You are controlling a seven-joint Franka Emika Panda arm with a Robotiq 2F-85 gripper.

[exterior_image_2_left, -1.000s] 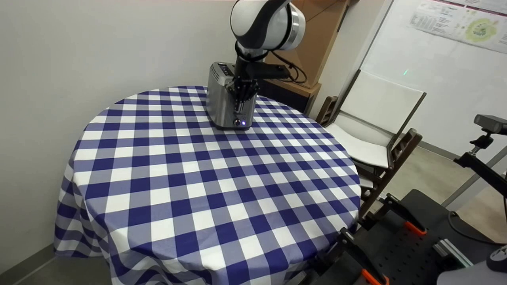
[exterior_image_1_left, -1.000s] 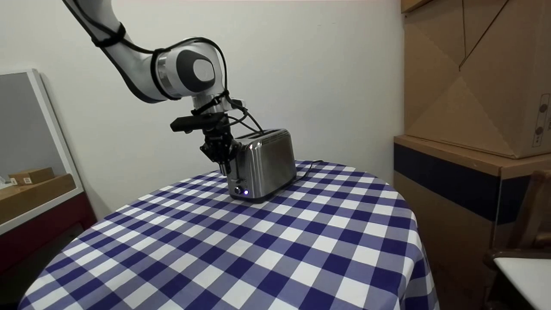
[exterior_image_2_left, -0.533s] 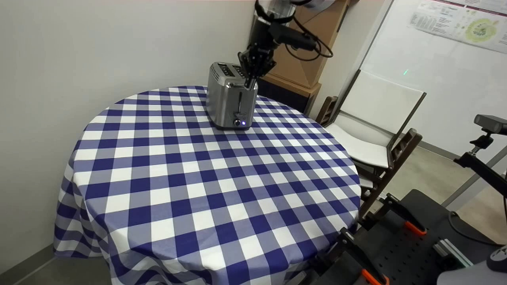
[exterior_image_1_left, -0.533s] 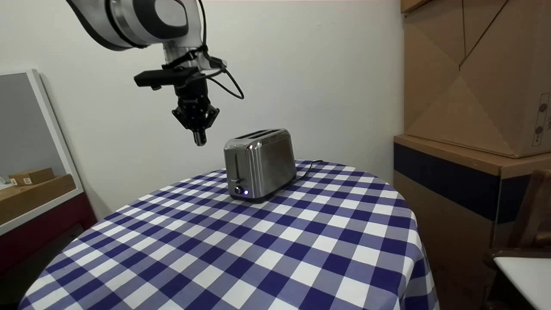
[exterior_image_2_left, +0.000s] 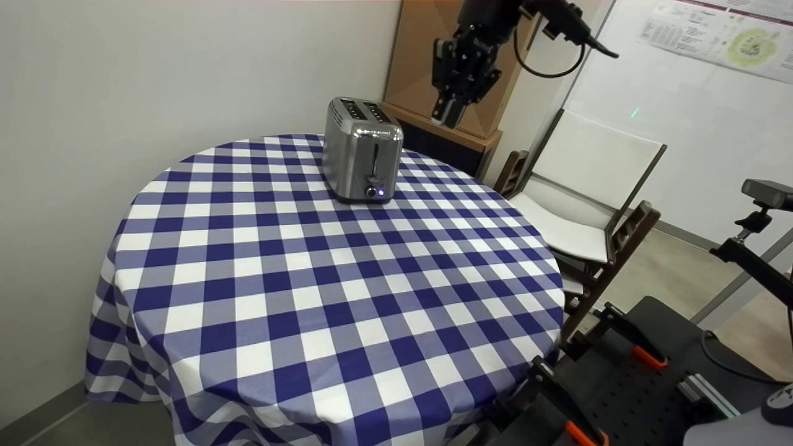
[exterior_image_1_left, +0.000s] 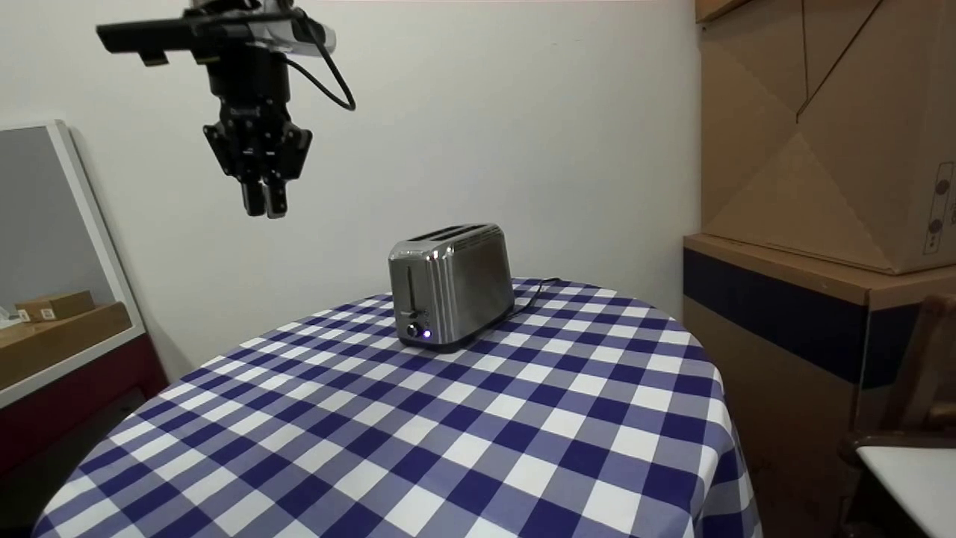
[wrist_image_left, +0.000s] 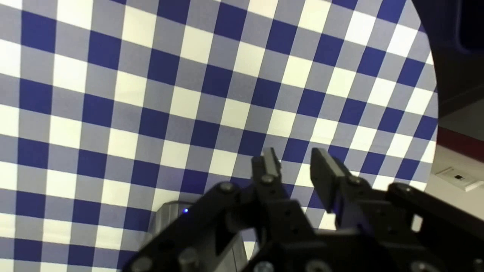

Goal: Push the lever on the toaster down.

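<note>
Up and away from the silver, boxy metal toaster (exterior_image_1_left: 470,284) since half a second ago has gone the black, two-fingered pincer (exterior_image_1_left: 265,202), now well apart from it. One round, cloth-covered table (exterior_image_2_left: 266,297) in blue-and-white checks bears the toaster toward its far edge in both exterior views. The lone toaster has two long, dark top slots (exterior_image_2_left: 354,109); the wrist view catches only part of its body, behind the pincer. That single pincer's two fingers (wrist_image_left: 325,170) stand slightly parted, gripping nothing, with only the checked table showing between them in the wrist view. Two black, orange-ended clamps (exterior_image_2_left: 567,402) and one thin black cord (exterior_image_1_left: 535,295) beside the toaster each appear in an exterior view alone. One small dark lever (exterior_image_2_left: 375,178) sits at the foot of an upright slot (exterior_image_2_left: 375,160) on the toaster's end, hidden from the wrist view. Below it are one round knob (exterior_image_2_left: 370,191) and one lit bluish light (exterior_image_2_left: 381,192).
</note>
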